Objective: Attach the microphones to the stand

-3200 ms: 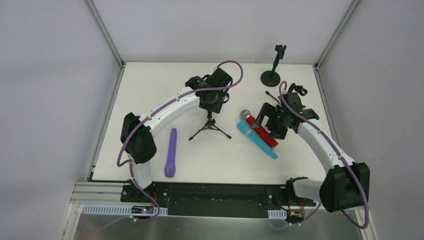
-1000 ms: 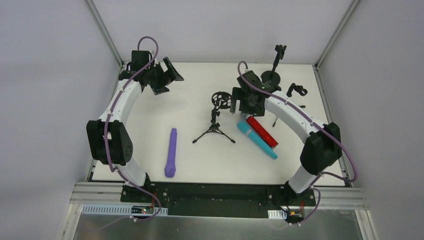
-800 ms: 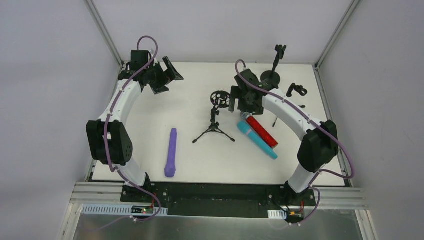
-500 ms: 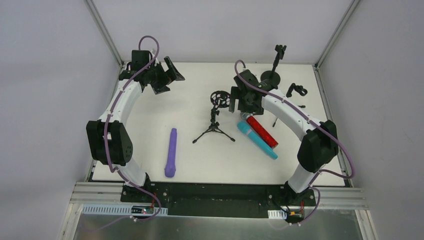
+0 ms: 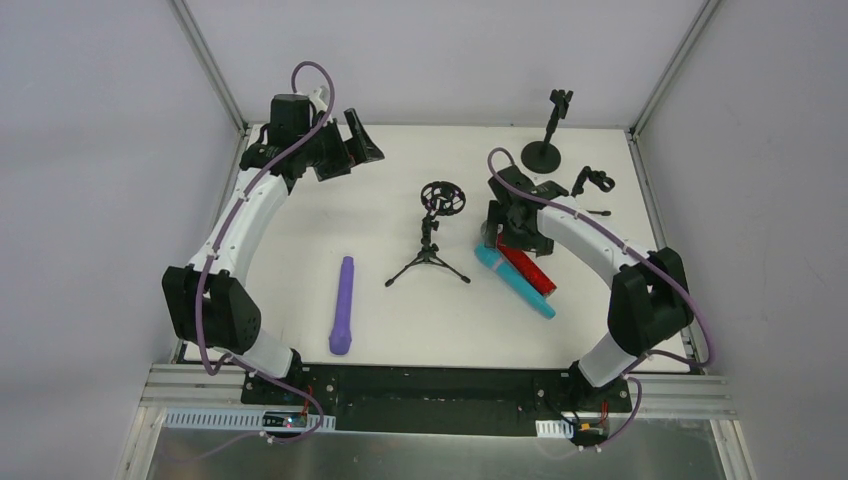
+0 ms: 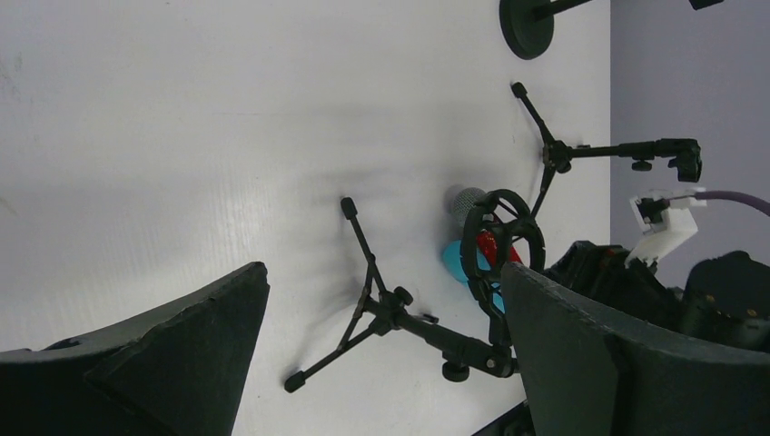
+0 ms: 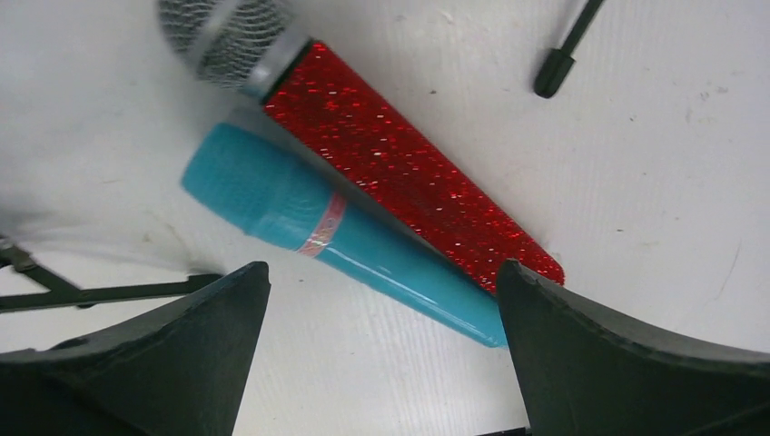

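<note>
Red microphone beside cyan microphone, centre frame, under the right gripper, jaws apart; seemingly the pickup step, next lower and grip one

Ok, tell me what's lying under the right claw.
Under the open right claw lie the red microphone and the cyan microphone, side by side on the table. From above, the claw partly hides the red one's mesh head; both wrist views show it.

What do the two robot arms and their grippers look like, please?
Both the left arm and right arm have white link shells, black joint housings and a looping purple cable. The left gripper and right gripper are black, with broad dark wedge-shaped fingers.
</note>
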`<state>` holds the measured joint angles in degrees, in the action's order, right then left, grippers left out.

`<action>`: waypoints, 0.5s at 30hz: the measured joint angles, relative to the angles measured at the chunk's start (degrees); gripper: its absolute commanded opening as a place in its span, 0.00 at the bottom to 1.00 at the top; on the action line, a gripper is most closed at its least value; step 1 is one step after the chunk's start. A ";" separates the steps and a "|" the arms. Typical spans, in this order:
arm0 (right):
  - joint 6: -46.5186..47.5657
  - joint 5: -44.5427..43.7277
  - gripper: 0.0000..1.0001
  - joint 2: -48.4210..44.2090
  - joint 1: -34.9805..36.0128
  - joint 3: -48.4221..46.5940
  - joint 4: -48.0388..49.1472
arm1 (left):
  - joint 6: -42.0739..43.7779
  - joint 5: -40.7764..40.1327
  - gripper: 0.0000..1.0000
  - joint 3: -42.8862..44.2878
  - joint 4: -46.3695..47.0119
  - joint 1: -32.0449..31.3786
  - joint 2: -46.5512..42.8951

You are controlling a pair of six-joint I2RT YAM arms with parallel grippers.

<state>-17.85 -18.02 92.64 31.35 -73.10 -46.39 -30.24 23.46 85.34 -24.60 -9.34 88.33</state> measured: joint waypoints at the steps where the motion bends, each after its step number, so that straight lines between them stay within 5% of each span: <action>1: 0.13 0.04 0.99 0.00 -0.90 0.94 0.11 | 0.22 -0.07 0.99 0.00 0.00 -0.48 -0.24; 15: 1.51 5.38 0.96 2.97 -7.82 3.37 3.08 | 2.73 0.02 0.99 0.00 -0.04 -4.59 -0.24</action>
<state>-16.34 -12.64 95.61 23.53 -69.73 -43.31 -27.51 23.49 85.34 -24.64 -13.93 88.09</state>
